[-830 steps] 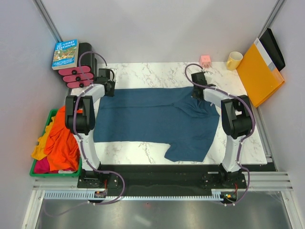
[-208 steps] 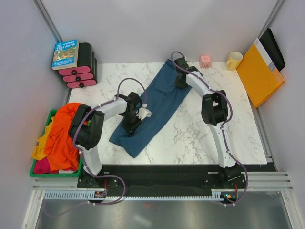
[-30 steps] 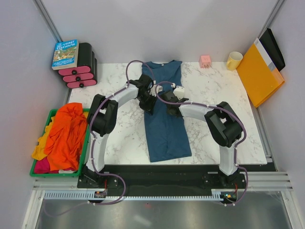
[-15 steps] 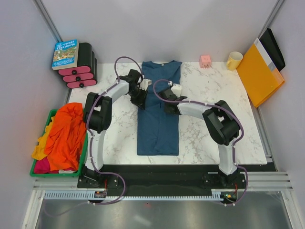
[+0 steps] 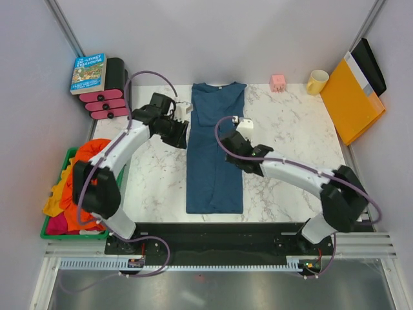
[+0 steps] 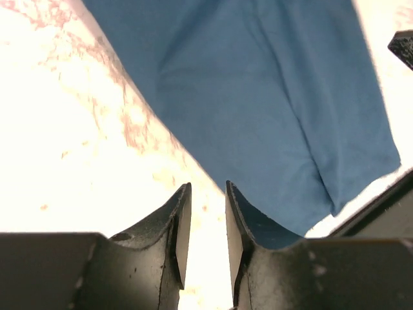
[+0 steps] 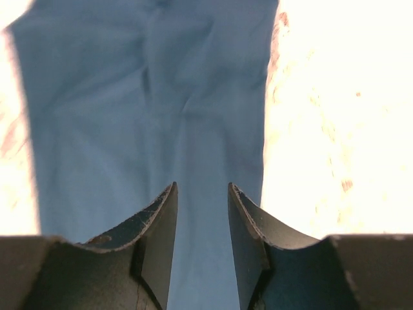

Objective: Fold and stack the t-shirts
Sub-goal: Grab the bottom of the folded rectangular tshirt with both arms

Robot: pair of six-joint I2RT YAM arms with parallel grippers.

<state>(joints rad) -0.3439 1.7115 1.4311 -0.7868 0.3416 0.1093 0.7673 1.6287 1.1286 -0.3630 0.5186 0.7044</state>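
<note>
The large teal-blue t-shirt (image 5: 215, 155) lies on the marble table, folded into a long narrow strip running from the far edge to the near edge. My left gripper (image 5: 181, 135) is just off its left edge, above bare marble, jaws a little apart and empty (image 6: 206, 194). My right gripper (image 5: 231, 147) hovers over the shirt's right part, open and empty (image 7: 201, 190). The shirt also shows in the left wrist view (image 6: 258, 84) and the right wrist view (image 7: 148, 97). The orange t-shirt (image 5: 85, 177), a yellow one (image 5: 54, 197) and a pink-red one (image 5: 55, 225) are heaped together at the left.
The heap sits in a green bin (image 5: 67, 156) off the table's left edge. A book (image 5: 88, 72) on black-and-pink drawers (image 5: 106, 103) stands at the far left. A pink cube (image 5: 279, 82), a yellow mug (image 5: 317, 81) and an orange-yellow folder (image 5: 350, 100) are at the far right.
The shirt went from spread out to a narrow lengthwise strip. In the last second both grippers came off it; the left drew back left, the right pulled toward the near side.
</note>
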